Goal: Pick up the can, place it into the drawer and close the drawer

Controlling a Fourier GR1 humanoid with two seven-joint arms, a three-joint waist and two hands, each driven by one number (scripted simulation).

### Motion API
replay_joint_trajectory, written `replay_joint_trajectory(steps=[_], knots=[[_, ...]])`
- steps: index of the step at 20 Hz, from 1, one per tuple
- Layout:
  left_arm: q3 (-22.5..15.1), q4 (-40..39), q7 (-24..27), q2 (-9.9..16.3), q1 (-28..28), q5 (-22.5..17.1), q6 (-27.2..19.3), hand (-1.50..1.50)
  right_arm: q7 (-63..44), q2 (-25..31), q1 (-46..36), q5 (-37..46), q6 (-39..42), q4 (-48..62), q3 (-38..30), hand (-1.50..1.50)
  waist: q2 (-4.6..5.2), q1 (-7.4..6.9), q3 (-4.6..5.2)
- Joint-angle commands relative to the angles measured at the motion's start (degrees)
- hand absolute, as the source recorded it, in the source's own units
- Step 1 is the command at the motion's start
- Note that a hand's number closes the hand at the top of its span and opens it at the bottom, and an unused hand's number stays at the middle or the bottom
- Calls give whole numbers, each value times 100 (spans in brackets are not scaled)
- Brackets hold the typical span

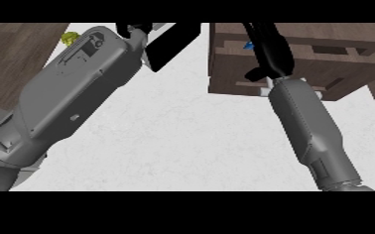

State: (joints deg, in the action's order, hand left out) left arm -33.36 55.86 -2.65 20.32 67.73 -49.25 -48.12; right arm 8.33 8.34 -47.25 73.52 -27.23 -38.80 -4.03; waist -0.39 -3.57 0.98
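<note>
While the left forearm [70, 91] fills the view's left side, running up from the lower left corner, a small yellow-green thing [70, 38] peeks out just behind its upper edge, over the brown wooden strip [22, 59] at far left; too little shows to tell what it is. Left hand [164, 42] sits at top centre, black, mostly cut by the upper edge; a flat dark part slants down over the white counter [168, 129]. Can't tell how its fingers are set or if it has anything.

Right of centre, the brown wooden drawer unit [337, 59] stands on the counter, its front with recessed panels. Right hand [270, 54] reaches up across that wood, black, long and narrow, above the right forearm [311, 129] that rises from the lower right. Fingers look bunched together and extended upward, but finger state can't be read for sure. A small blue bit [249, 45] shows just beside the hand's left edge, touching or partly hidden by it; possibly the can, can't confirm. Whether it is held is not visible.
</note>
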Motion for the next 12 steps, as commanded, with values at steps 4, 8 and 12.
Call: replay_joint_trajectory(steps=[4, 8, 12], knots=[[52, 213, -253, 295, -145, 130, 118, -150, -30, 41, -788, -42, -602, 1227, -406, -150, 156, -7, -109], [67, 558, -300, 390, -250, 194, 109, -150, -93, 214, -1094, 60, -978, 1799, -554, -150, 187, -120, -111], [120, 555, -328, 449, -218, 270, 158, -150, -60, 301, -1449, 79, -1204, 2117, -643, -150, 237, -144, -114]])
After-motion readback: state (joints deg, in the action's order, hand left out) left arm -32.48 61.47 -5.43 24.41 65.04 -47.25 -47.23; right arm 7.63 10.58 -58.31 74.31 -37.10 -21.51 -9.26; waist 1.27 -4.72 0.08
